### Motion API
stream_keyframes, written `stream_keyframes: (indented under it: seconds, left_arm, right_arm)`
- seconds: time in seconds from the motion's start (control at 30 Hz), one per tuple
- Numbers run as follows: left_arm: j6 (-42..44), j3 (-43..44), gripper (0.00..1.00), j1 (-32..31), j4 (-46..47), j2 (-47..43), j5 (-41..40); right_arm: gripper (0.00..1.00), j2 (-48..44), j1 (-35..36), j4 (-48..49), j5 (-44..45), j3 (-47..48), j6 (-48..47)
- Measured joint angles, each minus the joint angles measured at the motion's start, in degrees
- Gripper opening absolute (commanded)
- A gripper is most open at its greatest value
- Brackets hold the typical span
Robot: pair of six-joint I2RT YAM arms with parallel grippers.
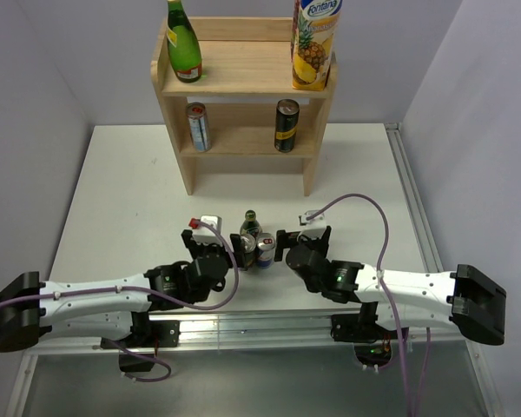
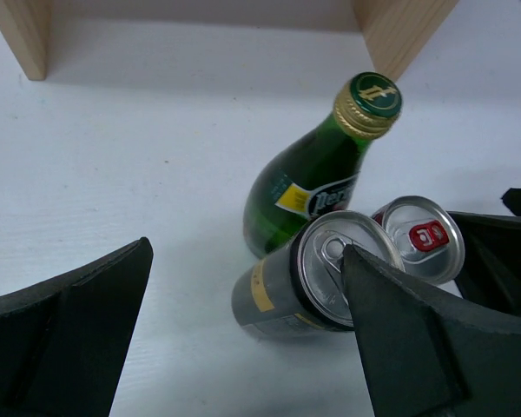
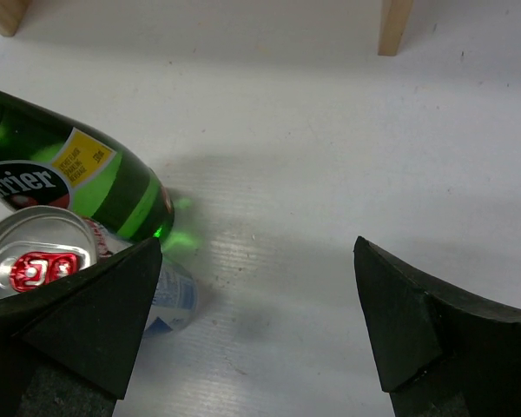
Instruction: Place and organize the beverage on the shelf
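Note:
Three drinks stand clustered on the white table: a green Perrier bottle (image 1: 250, 223) (image 2: 313, 187) (image 3: 78, 174), a dark grey can with a yellow stripe (image 1: 246, 244) (image 2: 282, 291), and a white-and-blue can with a red tab (image 1: 266, 252) (image 2: 421, 239) (image 3: 39, 256). My left gripper (image 1: 219, 243) (image 2: 243, 250) is open, its right finger overlapping the grey can's top. My right gripper (image 1: 304, 236) (image 3: 256, 243) is open over bare table, its left finger against the red-tab can. The light-wood shelf (image 1: 243, 74) stands at the back.
The shelf's top board carries a green bottle (image 1: 183, 48) at left and a pineapple juice carton (image 1: 314, 48) at right. Two cans (image 1: 198, 127) (image 1: 286, 125) stand on the lower tier. A purple cable (image 1: 365, 204) loops over the table's right side.

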Motion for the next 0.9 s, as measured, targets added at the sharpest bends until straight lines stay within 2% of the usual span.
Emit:
stream_keyframes:
  seconds: [0.2, 0.37, 0.67, 0.9]
  left_arm:
    - [-4.09, -0.33, 0.99, -4.35, 4.72, 3.72, -4.07]
    - [-5.31, -0.04, 0.99, -6.62, 4.57, 4.46, -5.9]
    - [-4.87, -0.04, 0.99, -6.8, -1.33, 1.4, -9.81]
    - [-0.81, -0.04, 0.99, -6.47, -1.11, -1.09, -9.55]
  right_arm:
    - [0.99, 0.33, 0.0, -0.72, 1.38, 0.37, -0.22]
    - [0.99, 0.81, 0.02, -0.68, 1.51, 0.52, -0.22]
    - [0.99, 0.98, 0.28, -0.63, 1.46, 0.59, -0.2]
    - [0.99, 1.09, 0.37, -0.68, 1.49, 0.81, -0.2]
